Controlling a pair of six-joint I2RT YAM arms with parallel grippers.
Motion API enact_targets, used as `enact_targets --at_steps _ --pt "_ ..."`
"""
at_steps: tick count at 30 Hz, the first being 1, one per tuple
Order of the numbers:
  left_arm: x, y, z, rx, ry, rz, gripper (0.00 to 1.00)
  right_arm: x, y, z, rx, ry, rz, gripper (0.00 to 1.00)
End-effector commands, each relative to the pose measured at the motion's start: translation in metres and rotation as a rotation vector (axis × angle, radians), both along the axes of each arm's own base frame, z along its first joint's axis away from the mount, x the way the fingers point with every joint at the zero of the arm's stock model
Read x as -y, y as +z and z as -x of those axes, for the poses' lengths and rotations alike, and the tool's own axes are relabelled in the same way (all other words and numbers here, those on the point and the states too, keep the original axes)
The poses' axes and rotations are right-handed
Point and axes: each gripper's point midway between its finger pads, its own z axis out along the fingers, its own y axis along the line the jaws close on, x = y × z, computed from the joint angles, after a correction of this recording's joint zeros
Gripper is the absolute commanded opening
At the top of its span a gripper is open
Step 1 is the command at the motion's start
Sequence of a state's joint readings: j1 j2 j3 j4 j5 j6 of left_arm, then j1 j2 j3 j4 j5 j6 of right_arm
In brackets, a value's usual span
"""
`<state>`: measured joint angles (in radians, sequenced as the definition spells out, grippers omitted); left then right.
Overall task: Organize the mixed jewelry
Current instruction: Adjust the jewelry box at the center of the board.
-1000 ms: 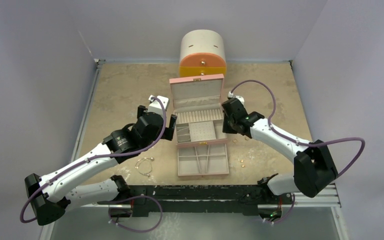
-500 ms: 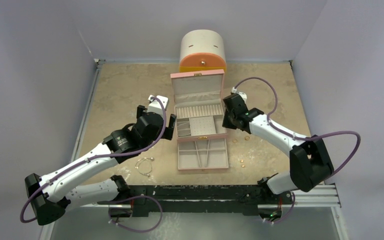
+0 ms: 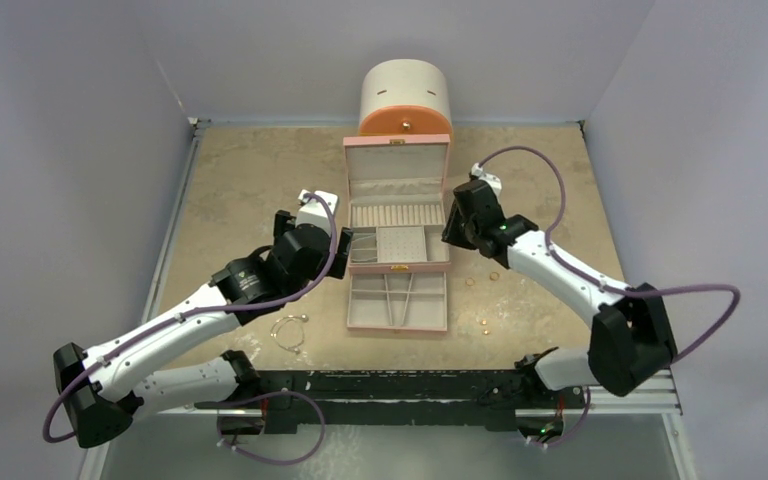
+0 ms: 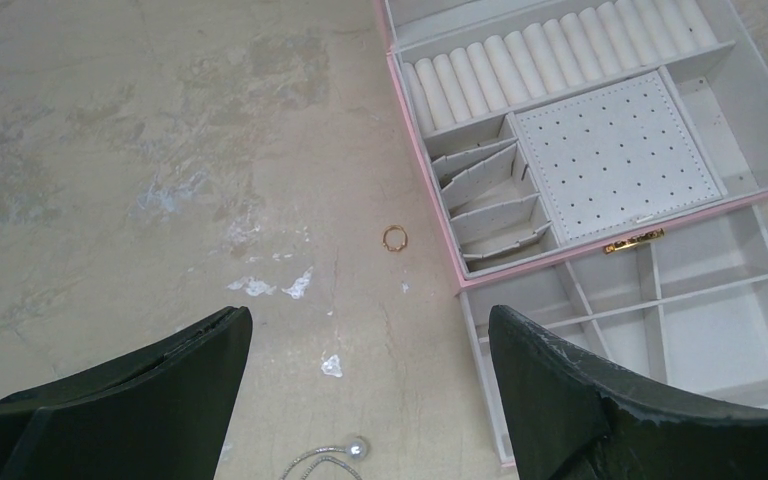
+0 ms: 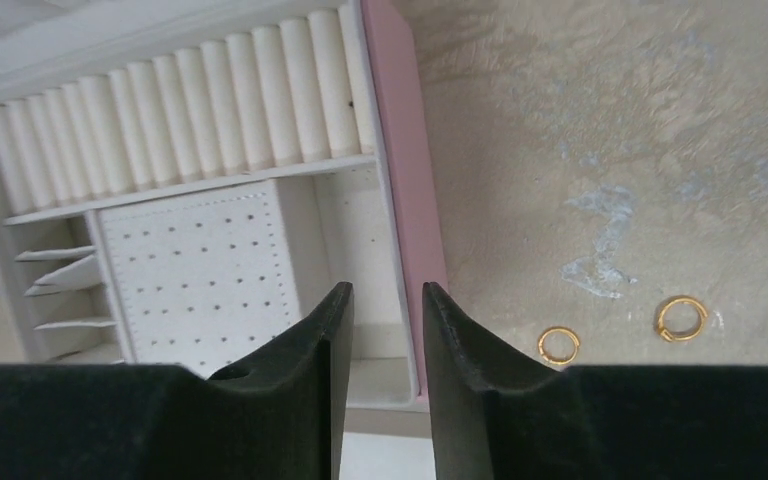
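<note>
Jewelry box (image 5: 398,150) wall is below the right gripper (image 5: 385,300), which is opening and holds nothing; the left gripper (image 4: 368,322) is held wide open over the coppery ring (image 4: 394,238).

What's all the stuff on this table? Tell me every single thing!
jewelry box: one, pink, open, table centre
drawer cabinet: one, cream and orange, behind the box
bangle: one, silvery, near-left of the box
coppery ring: one, left of the box
gold rings: two, right of the box
gold studs: tiny, count unclear, near-right of the box
table: one, beige
left gripper: black, wide open, left of the box
right gripper: black, narrow gap, over the box's right wall
</note>
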<state>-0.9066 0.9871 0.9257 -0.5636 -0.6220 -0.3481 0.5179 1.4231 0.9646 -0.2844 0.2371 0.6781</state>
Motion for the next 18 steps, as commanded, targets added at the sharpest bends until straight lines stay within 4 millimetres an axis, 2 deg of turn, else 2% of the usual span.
enact_targets --at_steps 1,4,8,13,18 --pt "0.003 0.021 -0.005 0.047 0.019 0.039 0.88 0.007 0.053 -0.004 0.128 -0.032 -0.05 0.41" --pt "0.003 0.022 -0.005 0.047 0.021 0.04 0.88 0.018 0.055 0.012 0.114 -0.033 -0.033 0.5" --pt "0.003 0.021 -0.005 0.045 0.019 0.039 0.88 0.039 0.05 0.037 0.098 -0.069 0.001 0.52" --pt "0.004 0.022 -0.005 0.046 0.018 0.049 0.88 0.061 0.034 0.071 0.021 -0.12 0.034 0.52" --pt "0.005 0.024 -0.005 0.047 0.018 0.06 0.88 0.069 0.007 0.104 -0.076 -0.156 0.003 0.51"
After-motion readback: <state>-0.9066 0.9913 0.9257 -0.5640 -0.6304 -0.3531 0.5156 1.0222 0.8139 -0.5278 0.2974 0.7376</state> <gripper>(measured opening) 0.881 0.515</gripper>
